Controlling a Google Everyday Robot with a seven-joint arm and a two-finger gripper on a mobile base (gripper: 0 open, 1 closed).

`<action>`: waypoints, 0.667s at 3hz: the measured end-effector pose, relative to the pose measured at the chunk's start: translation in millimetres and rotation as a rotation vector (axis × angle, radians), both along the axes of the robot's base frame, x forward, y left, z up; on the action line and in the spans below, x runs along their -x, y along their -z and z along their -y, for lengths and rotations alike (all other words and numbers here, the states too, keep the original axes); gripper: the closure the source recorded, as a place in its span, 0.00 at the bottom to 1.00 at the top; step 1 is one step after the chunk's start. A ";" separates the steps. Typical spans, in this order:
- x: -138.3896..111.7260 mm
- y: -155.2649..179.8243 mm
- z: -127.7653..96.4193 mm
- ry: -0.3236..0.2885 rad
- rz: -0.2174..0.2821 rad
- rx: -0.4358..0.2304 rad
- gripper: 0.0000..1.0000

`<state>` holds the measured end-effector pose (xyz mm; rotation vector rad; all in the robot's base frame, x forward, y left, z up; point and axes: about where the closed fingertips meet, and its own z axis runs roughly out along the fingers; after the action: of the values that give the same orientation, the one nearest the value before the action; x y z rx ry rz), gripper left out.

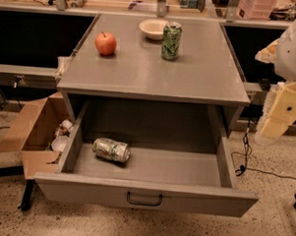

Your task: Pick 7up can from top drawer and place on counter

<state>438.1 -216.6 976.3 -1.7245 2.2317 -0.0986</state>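
The 7up can (pixel 111 150), silvery-white with green patches and a dented body, lies on its side in the left part of the open top drawer (pixel 149 199). The drawer is pulled out toward me, with its grey front panel and dark handle (pixel 144 199) facing the camera. The grey counter (pixel 150 73) spreads above the drawer. My gripper (pixel 274 126) hangs at the right edge of the view, beside the counter's right front corner. It is well to the right of the can and above drawer level, with nothing visibly in it.
On the counter stand a red apple (pixel 106 43), a white bowl (pixel 153 28) and a taller green can (pixel 171 41). An open cardboard box (pixel 36 130) with trash sits on the floor to the left. A cable (pixel 245 153) trails on the floor to the right.
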 end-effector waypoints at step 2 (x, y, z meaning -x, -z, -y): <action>-11.4 30.9 -29.5 -0.030 -0.009 -0.023 0.00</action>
<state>449.6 -187.1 945.3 -1.7487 2.2044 -0.0576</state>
